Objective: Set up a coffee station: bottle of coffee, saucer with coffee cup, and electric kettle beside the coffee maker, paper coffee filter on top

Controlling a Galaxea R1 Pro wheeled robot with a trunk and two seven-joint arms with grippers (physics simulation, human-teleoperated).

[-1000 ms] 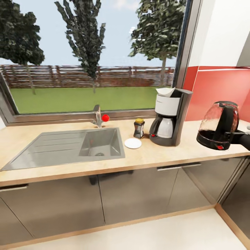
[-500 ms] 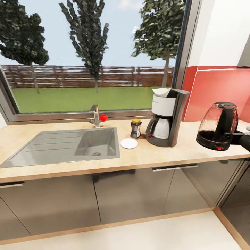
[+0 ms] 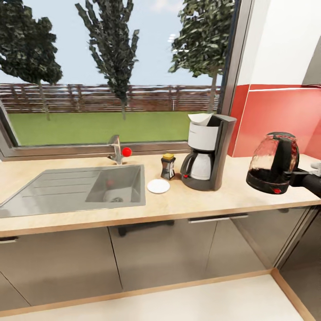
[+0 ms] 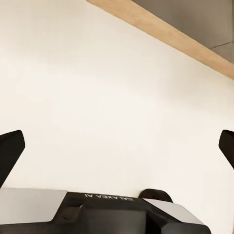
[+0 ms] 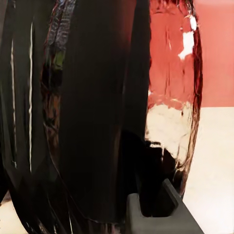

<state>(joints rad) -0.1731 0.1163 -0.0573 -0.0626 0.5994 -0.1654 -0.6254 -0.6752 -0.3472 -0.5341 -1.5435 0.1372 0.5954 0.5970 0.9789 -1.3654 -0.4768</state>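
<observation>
The black and white coffee maker [image 3: 206, 152] stands on the wooden countertop [image 3: 214, 198] with a white paper filter [image 3: 199, 118] on top. Just left of it stand the yellow-lidded bottle of coffee [image 3: 168, 166] and the small white saucer [image 3: 158, 186]. The dark glass electric kettle [image 3: 272, 162] [image 5: 97, 117] is at the counter's right end, with my right gripper [image 3: 294, 175] shut on its handle; whether its base rests on the counter I cannot tell. My left gripper [image 4: 117, 146] is open, its fingertips [image 4: 9, 152] wide apart over pale floor. The coffee cup is out of view.
A steel sink [image 3: 71, 191] with a faucet [image 3: 116, 149] takes up the counter's left half below a large window. A red backsplash [image 3: 276, 116] rises behind the kettle. Grey cabinet doors [image 3: 156, 254] run below the counter, which turns a corner at the right.
The whole head picture has slid left and a little down, so the camera has moved. The kettle stays in my right gripper, slightly farther from the coffee maker.
</observation>
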